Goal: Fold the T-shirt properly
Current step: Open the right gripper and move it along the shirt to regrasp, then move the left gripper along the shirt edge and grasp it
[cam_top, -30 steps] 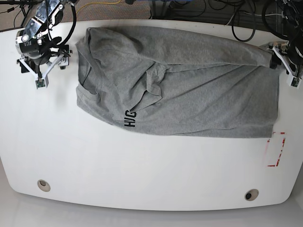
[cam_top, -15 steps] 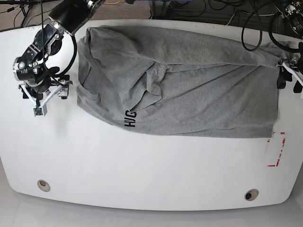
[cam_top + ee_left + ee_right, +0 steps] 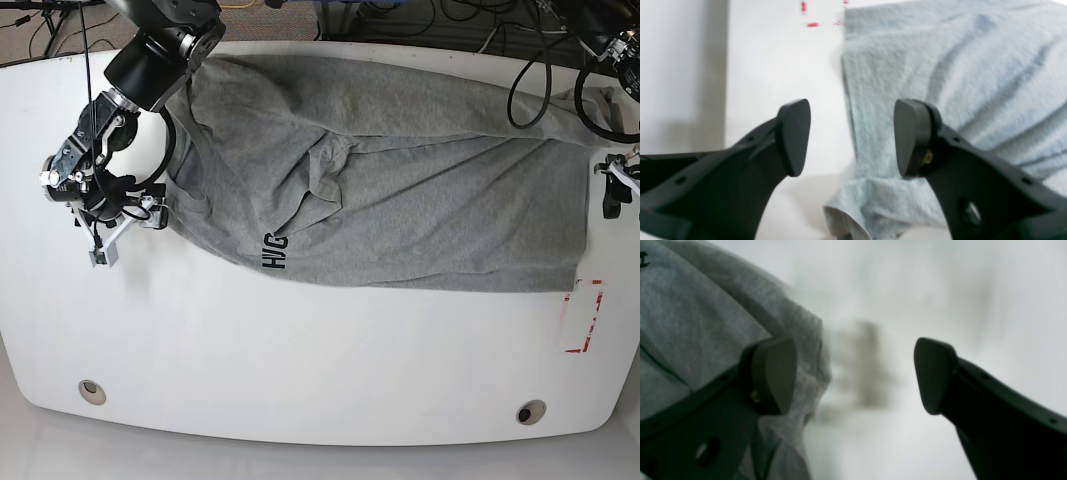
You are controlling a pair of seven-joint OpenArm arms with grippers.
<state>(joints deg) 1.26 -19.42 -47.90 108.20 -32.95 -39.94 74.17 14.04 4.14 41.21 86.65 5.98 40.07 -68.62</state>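
T-shirt [image 3: 400,190] edge between open left claw [image 3: 851,136] fingertips (ungripped).

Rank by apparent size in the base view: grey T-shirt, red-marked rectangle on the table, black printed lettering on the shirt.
1. Heather-grey cotton T-shirt, by far the largest.
2. Red-marked rectangle near the table edge.
3. Black block lettering on the shirt; only partly visible, and clearly smaller than the rectangle.
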